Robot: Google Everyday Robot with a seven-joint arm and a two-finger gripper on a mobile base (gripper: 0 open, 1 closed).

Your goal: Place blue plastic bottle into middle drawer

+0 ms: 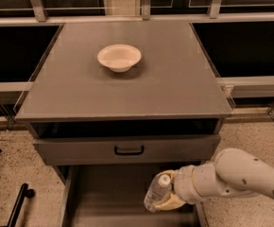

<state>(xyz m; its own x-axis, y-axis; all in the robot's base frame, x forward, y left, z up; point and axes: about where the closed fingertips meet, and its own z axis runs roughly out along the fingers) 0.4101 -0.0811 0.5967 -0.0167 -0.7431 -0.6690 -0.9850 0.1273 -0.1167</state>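
Pincer [167,191]: is clenching the blue plastic bottle [155,196] above the middle drawer [108,197].
Advice: should be lowering it near the drawer floor before releasing.

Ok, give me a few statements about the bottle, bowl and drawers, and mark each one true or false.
The tool grips the blue plastic bottle over the right part of the open middle drawer. True.
The white bowl sits in that drawer. False: it sits on the cabinet top.
The bottle has no cap. False: a white cap is on.
The drawer with the black handle is above the middle drawer. True.
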